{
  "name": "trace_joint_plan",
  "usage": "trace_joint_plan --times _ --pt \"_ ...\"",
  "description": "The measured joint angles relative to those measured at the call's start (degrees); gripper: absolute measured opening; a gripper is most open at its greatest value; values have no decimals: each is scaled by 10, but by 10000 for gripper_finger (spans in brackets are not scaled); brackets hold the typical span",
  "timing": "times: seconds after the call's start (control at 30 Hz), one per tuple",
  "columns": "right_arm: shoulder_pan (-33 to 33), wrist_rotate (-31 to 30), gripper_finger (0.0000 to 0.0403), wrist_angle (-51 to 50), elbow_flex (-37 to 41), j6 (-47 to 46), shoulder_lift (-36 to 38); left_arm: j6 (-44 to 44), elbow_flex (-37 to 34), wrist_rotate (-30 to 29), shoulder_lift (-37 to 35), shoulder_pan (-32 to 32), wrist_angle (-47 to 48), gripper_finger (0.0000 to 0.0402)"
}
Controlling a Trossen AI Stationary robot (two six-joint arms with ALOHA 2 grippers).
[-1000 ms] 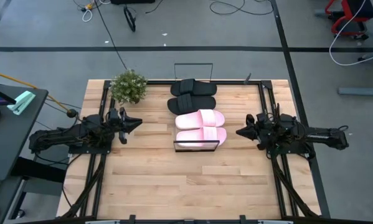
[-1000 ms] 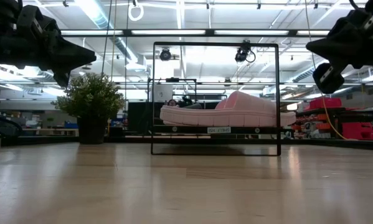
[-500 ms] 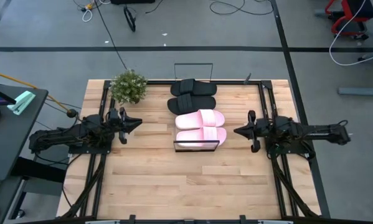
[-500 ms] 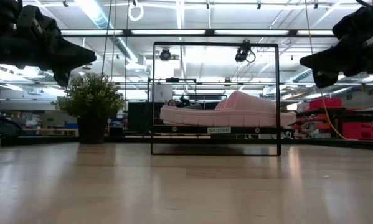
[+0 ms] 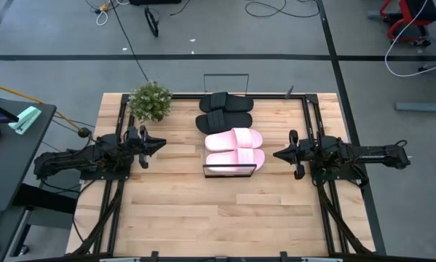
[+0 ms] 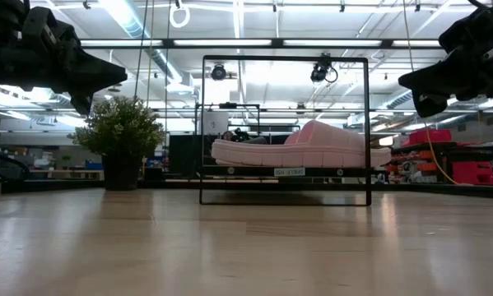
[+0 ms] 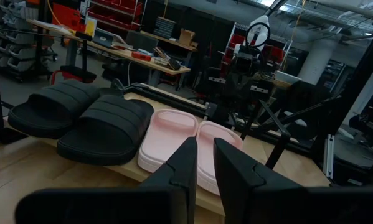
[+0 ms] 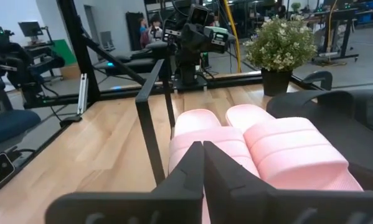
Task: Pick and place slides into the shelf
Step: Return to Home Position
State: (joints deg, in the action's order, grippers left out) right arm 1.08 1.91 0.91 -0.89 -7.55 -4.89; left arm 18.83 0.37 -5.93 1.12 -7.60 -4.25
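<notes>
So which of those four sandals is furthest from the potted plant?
The outer pink slide, at the end of the row away from the black slides. The other pink slide and both black ones lie closer to the plant.

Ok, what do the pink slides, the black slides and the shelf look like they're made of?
Pink slides: thick, matte, one-piece moulded look with ribbed straps, likely foam or soft rubber.
Black slides: same moulded shape, matte, probably the same.
Shelf: thin black rod frame, likely painted metal; its plank looks like light wood.
</notes>
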Motion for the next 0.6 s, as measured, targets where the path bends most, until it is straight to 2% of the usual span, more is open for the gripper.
trace_joint_plan --times 0.27,0.6 --pt "0 0 17 0 0 -2 0 0 0 0 0 0 0 66" --pt "0 0 14 -1 -1 -2 0 0 0 0 0 0 0 56"
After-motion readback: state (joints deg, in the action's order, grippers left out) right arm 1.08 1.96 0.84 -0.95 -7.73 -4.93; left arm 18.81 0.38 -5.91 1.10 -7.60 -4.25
